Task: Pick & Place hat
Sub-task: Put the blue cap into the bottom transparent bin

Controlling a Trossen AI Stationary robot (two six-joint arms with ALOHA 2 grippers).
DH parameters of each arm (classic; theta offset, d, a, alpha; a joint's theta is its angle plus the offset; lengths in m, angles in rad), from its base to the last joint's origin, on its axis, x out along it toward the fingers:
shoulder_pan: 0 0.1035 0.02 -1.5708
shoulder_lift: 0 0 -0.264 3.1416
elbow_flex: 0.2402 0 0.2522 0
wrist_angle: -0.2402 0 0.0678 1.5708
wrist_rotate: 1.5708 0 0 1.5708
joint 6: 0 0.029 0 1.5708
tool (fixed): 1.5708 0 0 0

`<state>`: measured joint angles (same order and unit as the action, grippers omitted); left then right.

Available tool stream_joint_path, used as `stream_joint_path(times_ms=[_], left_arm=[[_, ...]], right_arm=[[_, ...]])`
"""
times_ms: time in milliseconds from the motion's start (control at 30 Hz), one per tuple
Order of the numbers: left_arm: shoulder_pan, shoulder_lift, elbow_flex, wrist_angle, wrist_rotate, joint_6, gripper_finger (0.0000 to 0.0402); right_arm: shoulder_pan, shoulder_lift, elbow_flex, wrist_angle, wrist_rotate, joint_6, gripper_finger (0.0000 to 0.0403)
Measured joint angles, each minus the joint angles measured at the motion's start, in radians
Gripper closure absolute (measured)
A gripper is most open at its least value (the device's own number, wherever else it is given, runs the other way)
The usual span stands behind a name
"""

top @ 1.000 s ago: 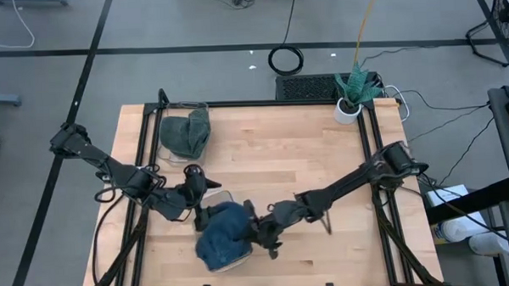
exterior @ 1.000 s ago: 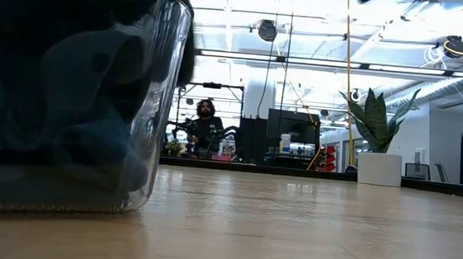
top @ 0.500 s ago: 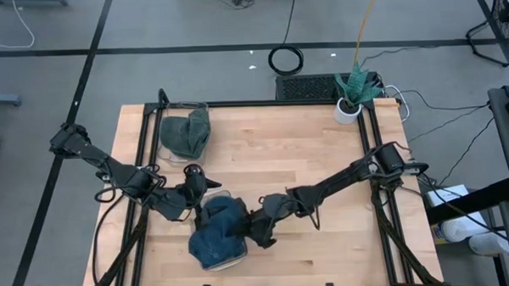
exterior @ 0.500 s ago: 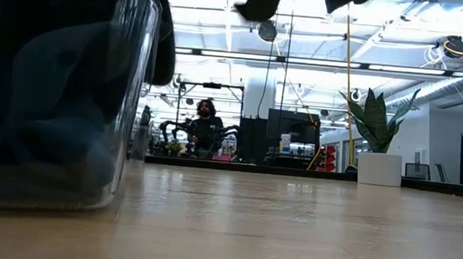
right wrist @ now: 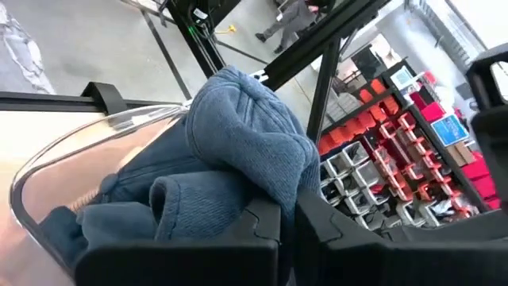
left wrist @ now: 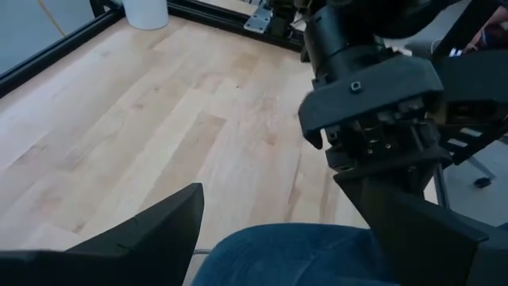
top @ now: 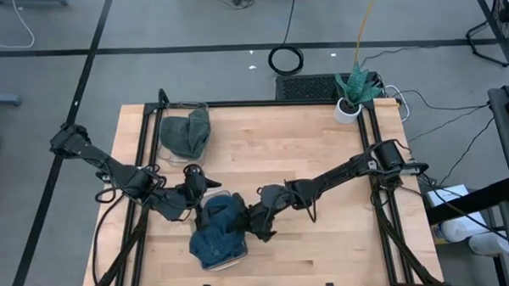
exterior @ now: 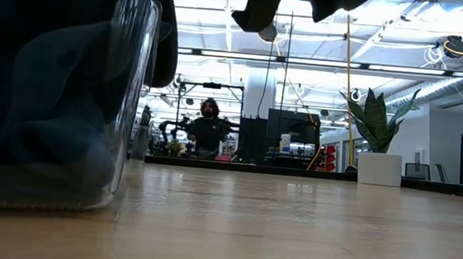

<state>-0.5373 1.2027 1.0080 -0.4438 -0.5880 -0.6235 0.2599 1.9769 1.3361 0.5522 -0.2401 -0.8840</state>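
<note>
Item: blue hat (top: 218, 232), draped half into a clear bin (top: 227, 261) at the table's near edge. Right gripper (top: 259, 225) pinched tight on its right-hand fold, hat lying directly left of it. Left gripper (top: 202, 208), jaws wide and empty, just behind the hat, equally near.

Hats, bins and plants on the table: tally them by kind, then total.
Hats: 2, a blue hat and a grey-green hat
Clear bins: 2, near bin, far bin
Potted plant: 1
Total: 5
</note>
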Motion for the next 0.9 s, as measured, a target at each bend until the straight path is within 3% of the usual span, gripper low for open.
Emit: stream_joint_path(times_ms=[200, 600, 900], left_arm=[[0.004, 0.034, 0.000, -0.038, 0.051, 0.011, 0.0050], [0.047, 0.130, -0.002, -0.048, 0.344, 0.008, 0.0050], [-0.041, 0.159, -0.001, -0.056, 0.365, 0.015, 0.0050]], right_arm=[[0.011, 0.000, 0.000, -0.012, 0.000, 0.014, 0.0403], [-0.005, 0.000, 0.000, -0.030, -0.051, 0.060, 0.0403], [-0.005, 0.000, 0.000, -0.063, -0.047, 0.060, 0.0403]])
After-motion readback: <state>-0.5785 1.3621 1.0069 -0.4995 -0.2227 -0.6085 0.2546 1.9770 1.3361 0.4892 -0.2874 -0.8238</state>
